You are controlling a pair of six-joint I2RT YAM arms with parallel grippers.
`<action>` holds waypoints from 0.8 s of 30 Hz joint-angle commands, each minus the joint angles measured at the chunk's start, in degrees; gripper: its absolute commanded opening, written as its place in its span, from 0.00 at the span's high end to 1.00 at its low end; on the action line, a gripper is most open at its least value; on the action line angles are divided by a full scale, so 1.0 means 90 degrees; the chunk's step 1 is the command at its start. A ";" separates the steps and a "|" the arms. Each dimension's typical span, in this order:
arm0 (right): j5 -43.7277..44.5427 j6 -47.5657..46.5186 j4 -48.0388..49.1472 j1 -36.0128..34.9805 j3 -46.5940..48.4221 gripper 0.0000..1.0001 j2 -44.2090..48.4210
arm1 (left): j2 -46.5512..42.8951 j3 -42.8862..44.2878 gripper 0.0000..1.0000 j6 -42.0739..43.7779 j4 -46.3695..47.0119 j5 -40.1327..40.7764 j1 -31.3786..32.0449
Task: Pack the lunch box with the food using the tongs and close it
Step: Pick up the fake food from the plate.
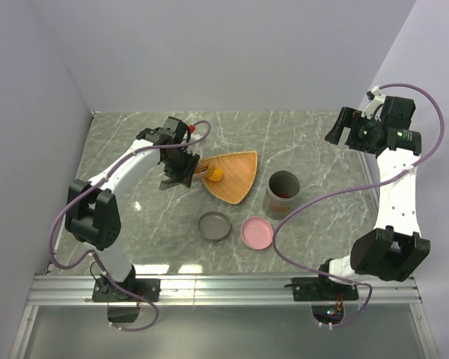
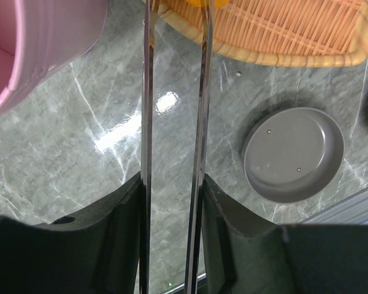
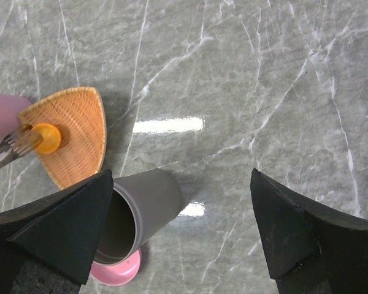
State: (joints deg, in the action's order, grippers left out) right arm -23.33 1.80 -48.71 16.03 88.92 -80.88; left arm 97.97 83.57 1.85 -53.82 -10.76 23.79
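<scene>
the thin metal tongs [image 2: 202,122] are set with their tips against a round orange food piece [image 3: 46,138] on the woven plate [image 3: 80,122]; the grey cylindrical lunch box [image 1: 284,193] is stood upright and open nearby.

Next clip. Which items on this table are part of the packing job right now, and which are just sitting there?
In use: tongs, clamped in the left gripper; orange food piece at their tips; woven plate under it; grey container, upright, open.
Lying untouched: grey dish and pink dish, probably lunch box parts for later; right gripper, jaws open, idle.
</scene>
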 commanded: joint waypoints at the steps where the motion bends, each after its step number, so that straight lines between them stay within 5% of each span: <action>1: 0.0073 -0.0054 0.0041 0.0045 0.0246 0.00 -0.0007 | 0.0022 0.0314 0.57 -0.0078 0.0170 -0.0210 -0.0007; 6: 0.0063 -0.0044 0.0041 0.0045 0.0276 0.00 -0.0036 | 0.0081 0.0402 0.61 -0.0107 0.0209 -0.0288 -0.0007; 19: 0.0063 -0.0064 0.0002 0.0035 0.0285 0.00 0.0012 | -0.0514 0.0850 0.97 0.0039 -0.0123 -0.0932 -0.0007; 24: 0.0151 -0.0103 -0.0027 0.0045 0.0295 0.00 0.0061 | -0.1178 0.1007 0.98 0.0117 -0.0133 -0.0738 -0.0065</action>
State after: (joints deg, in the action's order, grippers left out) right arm -23.00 1.78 -48.86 16.03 88.92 -80.99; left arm 94.17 88.82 1.78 -55.24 -16.25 23.75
